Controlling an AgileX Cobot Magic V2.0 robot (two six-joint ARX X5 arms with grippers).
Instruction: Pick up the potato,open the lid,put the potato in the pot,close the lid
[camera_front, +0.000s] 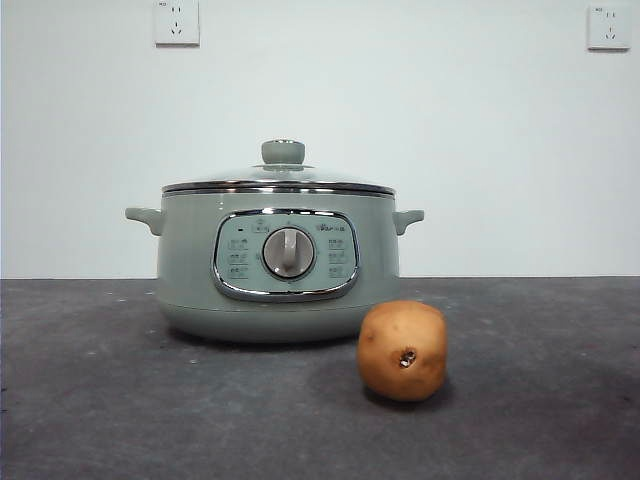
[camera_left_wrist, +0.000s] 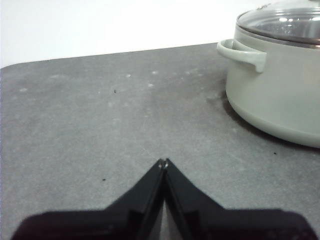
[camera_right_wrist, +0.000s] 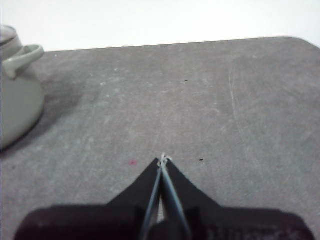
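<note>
**Waiting to start: potato on the table, pot covered**

Standing here, I see nothing touched yet. The left gripper (camera_left_wrist: 163, 162) hangs over bare table (camera_left_wrist: 100, 110) with its jaws pressed together and empty; the pot (camera_left_wrist: 280, 95) sits ahead of it and off to one side, near but apart, one side handle (camera_left_wrist: 242, 52) turned toward it. The right gripper (camera_right_wrist: 163, 159) is likewise closed on nothing, with the pot's other handle (camera_right_wrist: 22, 57) off to its far side and well apart. Neither wrist camera catches the potato (camera_front: 402, 350), so how it lies relative to either gripper I cannot tell; from the front it rests on the table just before the pot, close to it.

Picking up the potato looks like the first step. It is round and likely to roll, so I'd want the jaws opened wide before descending, closing across its middle rather than its crown.

The lid (camera_front: 280, 182) sits level on the pot's rim, knob (camera_front: 283, 151) upright. What lies under the glass cannot be made out.
</note>
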